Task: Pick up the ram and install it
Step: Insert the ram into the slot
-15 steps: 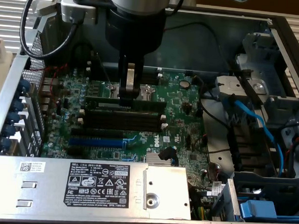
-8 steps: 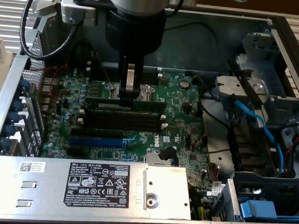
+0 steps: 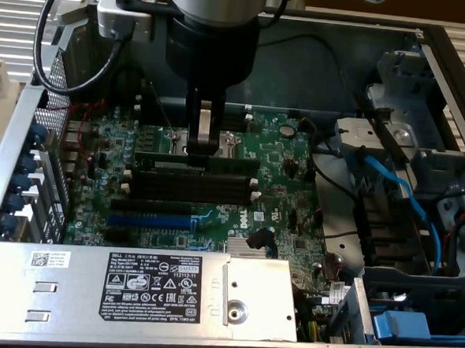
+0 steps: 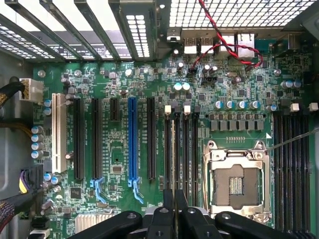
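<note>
Inside an open computer case, a silver power supply (image 3: pixel 75 287) with a black label lies nearest in the exterior view. Just past it spreads the green motherboard (image 3: pixel 287 185), with a small finned heat sink (image 3: pixel 251 248) and a blue slot (image 3: pixel 149 219) beside the power supply's far edge. Beyond the blue slot run the empty black slots (image 3: pixel 192 187). At their far side the ram (image 3: pixel 197 163) stands on edge, parallel to them; whether it sits in a slot or hangs just above one cannot be told. The pincer (image 3: pixel 203 145) comes straight down onto the ram's middle, its fingers drawn narrow and gripping the stick's upper edge. A blue cable (image 3: pixel 397 192) crosses the drive bay on the exterior view's right.

From the wrist view, the pincer (image 4: pixel 174 219) pinches the ram (image 4: pixel 173 149), seen edge-on as a thin line over the black slots between the blue slot (image 4: pixel 132 139) and the open processor socket (image 4: pixel 238 184). Farther off, red and black wires (image 4: pixel 224 45) loop near the case's rear grille.
</note>
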